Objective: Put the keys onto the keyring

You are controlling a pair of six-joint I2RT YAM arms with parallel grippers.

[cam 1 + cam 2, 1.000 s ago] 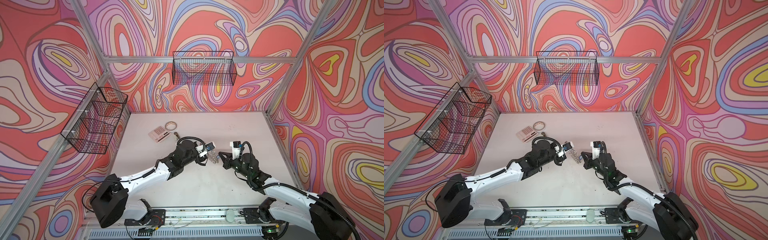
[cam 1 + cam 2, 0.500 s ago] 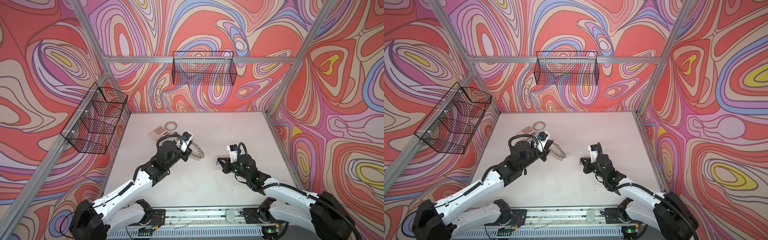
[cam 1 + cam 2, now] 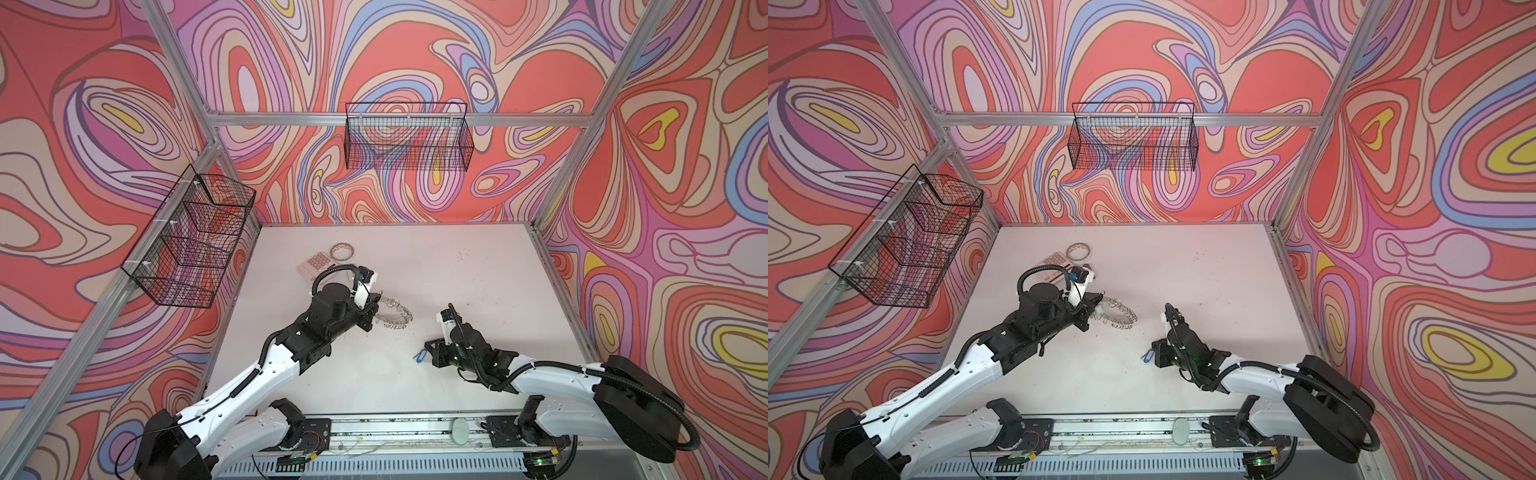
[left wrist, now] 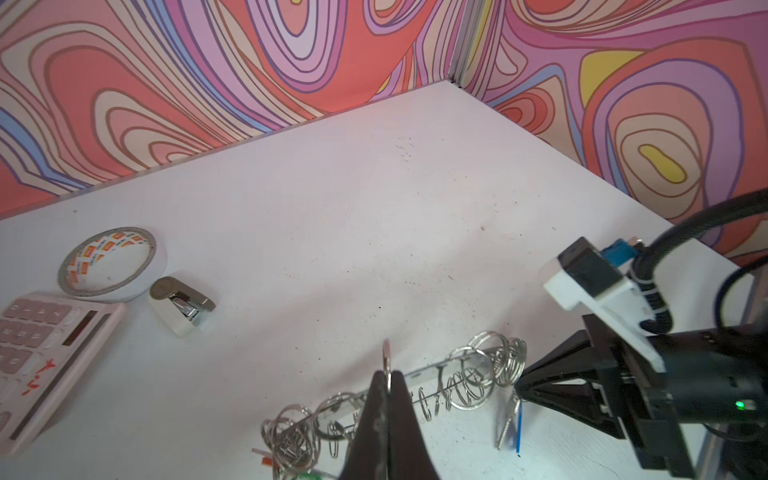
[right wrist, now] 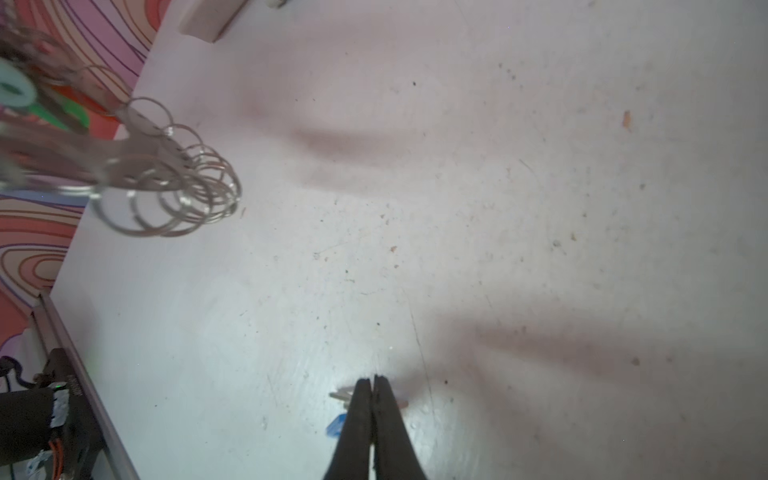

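Overhead, my left gripper (image 3: pixel 375 302) holds the keyring (image 3: pixel 397 318) mid-table, my right gripper (image 3: pixel 429 353) the blue-tagged key (image 3: pixel 419 356) nearby. Left wrist — jaws clamped on the stiff flat rim, loops dangling loose. Right wrist — jaws shut on the thin, slick key; it may pivot.

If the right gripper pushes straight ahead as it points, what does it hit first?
Nothing close: the right gripper, shut on the blue-tagged key, faces bare table. The keyring is off to one side of that line, though depth is unclear.
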